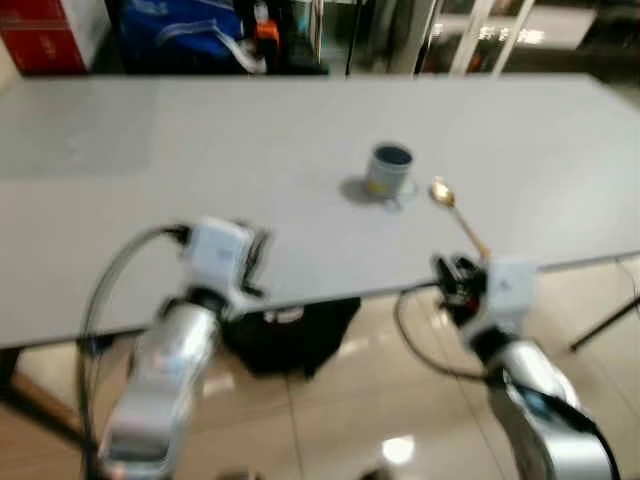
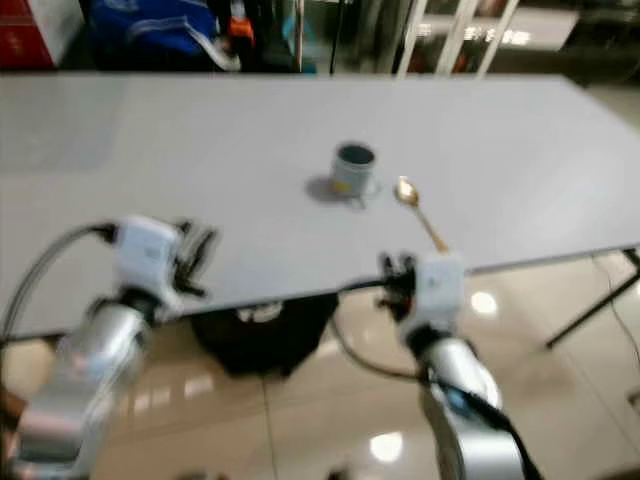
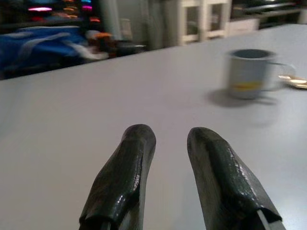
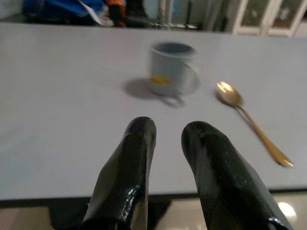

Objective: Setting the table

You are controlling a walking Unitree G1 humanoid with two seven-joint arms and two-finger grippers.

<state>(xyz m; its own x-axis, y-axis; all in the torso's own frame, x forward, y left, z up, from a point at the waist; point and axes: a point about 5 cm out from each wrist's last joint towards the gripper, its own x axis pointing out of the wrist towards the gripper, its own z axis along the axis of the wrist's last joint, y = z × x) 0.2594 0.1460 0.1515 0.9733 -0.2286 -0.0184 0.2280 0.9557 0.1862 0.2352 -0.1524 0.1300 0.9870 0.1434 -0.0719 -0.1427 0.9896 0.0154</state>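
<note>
Grey desk (image 1: 150, 140) spans a cluttered room; a blue-grey mug (image 1: 390, 171) stands well ahead of both grippers, a gold spoon (image 1: 458, 217) just beside it, bowl toward the mug; right gripper (image 4: 165, 132) and left gripper (image 3: 168, 139) hover at the near edge, fingers slightly apart, empty; likely best: reach the right fingers forward, straddle the spoon's thin handle, close gently.

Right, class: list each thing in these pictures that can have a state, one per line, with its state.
Mug: upright on the table, untouched.
Spoon: lying flat beside the mug, bowl end nearest it, apart from it.
Left tool: open, holding nothing, low over the table.
Right tool: open, holding nothing, at the table's near edge.
</note>
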